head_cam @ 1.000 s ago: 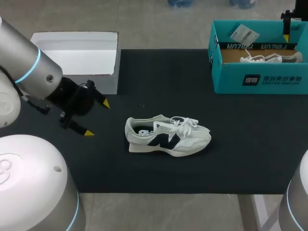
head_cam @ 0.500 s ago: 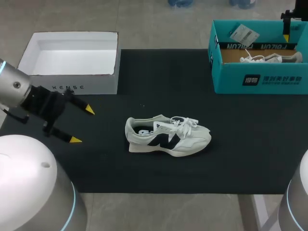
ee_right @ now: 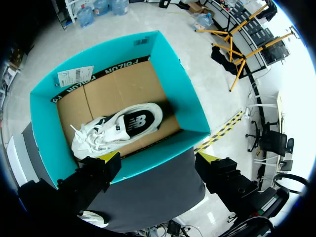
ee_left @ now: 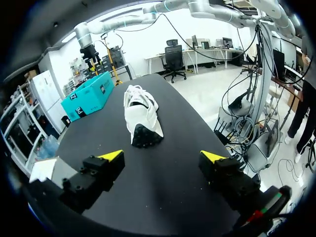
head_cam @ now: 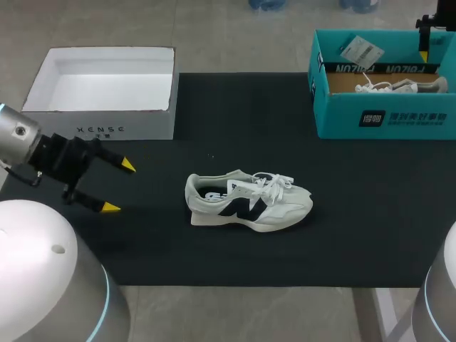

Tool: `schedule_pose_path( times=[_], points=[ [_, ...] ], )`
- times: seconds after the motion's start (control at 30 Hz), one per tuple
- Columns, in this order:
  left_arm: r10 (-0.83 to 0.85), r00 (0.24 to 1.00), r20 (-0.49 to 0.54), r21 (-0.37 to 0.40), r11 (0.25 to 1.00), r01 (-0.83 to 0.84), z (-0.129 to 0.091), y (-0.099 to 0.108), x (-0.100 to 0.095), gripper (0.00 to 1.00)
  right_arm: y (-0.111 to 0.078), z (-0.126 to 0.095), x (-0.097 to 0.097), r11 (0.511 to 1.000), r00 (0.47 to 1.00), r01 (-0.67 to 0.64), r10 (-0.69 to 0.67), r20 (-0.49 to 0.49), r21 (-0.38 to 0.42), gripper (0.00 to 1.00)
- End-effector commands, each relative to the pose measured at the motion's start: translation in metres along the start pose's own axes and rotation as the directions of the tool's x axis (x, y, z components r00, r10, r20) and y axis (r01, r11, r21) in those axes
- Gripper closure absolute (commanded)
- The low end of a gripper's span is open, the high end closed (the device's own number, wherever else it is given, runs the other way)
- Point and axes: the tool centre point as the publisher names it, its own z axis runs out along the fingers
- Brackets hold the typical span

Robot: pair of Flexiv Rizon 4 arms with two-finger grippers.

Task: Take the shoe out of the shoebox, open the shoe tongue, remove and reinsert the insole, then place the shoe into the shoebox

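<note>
Change: the left gripper (head_cam: 119, 187) has been drawn back toward the left edge of the black mat (head_cam: 356, 235), away from the front wall of the white box (head_cam: 107, 130). The loose shoe (head_cam: 248, 199) has not been shifted.
Meaning: the shoe is judged to be already out of its box. The tongue and insole steps are taken as still to be done (the left arm is now well apart from the shoe, so a fresh approach would be needed).
Left pincer: its yellow tips are spread wide and nothing is held. In the left wrist view the shoe's heel is seen ahead of the fingers.
Right pincer: the right gripper (ee_right: 159, 158) is held above the teal shoebox (ee_right: 182, 106) at the far right, fingers apart and nothing between them.
Shoe position: it lies mid-mat, heel to the left and toe to the right, laces loose, well apart from both boxes.
Teal shoebox: a second shoe (ee_right: 118, 126) is contained on a brown cardboard floor, and a paper tag (ee_right: 74, 76) is propped at the far wall.
White box: it is set at the far left, open-topped, with its white inside shown in the head view.
</note>
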Motion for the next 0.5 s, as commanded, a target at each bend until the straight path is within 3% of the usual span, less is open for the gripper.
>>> schedule_pose_path(
  times=[0.03, 0.5],
  points=[
    [-0.014, 1.000, 0.009, 0.104, 0.995, 0.013, 0.008, 0.019, 0.000, 0.00, 0.000, 0.000, 0.000, 1.000, 1.000, -0.001, 0.001, -0.001, 0.000, 0.00],
    [-0.065, 0.998, 0.002, 0.185, 0.981, 0.064, 0.032, 0.041, -0.002, 0.00, 0.000, 0.000, 0.000, 1.000, 1.000, -0.001, 0.001, -0.001, 0.000, 0.00]
  ],
)
